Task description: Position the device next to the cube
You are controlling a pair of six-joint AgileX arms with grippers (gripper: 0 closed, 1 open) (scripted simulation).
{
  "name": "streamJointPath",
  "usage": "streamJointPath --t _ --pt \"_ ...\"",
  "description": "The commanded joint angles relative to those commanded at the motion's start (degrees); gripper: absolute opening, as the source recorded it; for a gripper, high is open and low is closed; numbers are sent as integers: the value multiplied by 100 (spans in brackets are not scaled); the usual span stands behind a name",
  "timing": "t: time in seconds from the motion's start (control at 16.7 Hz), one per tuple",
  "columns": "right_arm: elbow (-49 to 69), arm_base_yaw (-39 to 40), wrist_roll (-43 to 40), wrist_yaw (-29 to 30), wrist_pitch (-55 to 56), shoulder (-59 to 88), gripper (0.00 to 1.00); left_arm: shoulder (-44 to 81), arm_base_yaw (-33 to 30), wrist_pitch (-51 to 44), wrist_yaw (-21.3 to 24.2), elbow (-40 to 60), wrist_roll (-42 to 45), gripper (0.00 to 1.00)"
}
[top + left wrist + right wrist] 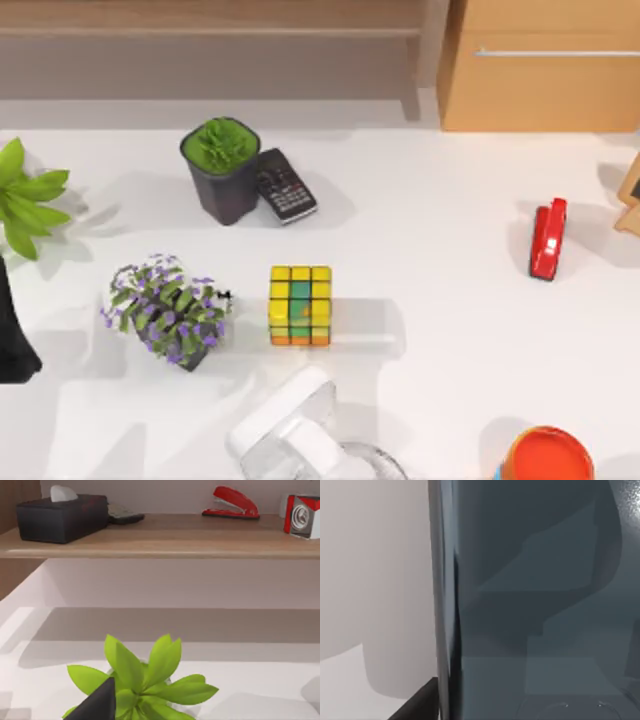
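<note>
- The left arm [12, 335] sat parked at the table's left edge beside a leafy green plant [28, 198]; whether its fingers were open could not be told.
- The cube [300, 305] stood near mid-table, right of a purple-flowered plant [165, 310].
- The right arm [300, 440] hung just below the cube.
- Its wrist view showed the device [540, 600] pressed close to the camera; the grip itself could not be told.
</note>
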Motion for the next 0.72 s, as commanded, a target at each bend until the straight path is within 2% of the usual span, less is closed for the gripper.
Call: streamJointPath --t 0.18,0.72 --pt "0 0 0 0 0 0 2 0 0 0 0 0 0 100" --pt "62 0 36 -6 -170 -143 0 0 0 0 0 0 0 100"
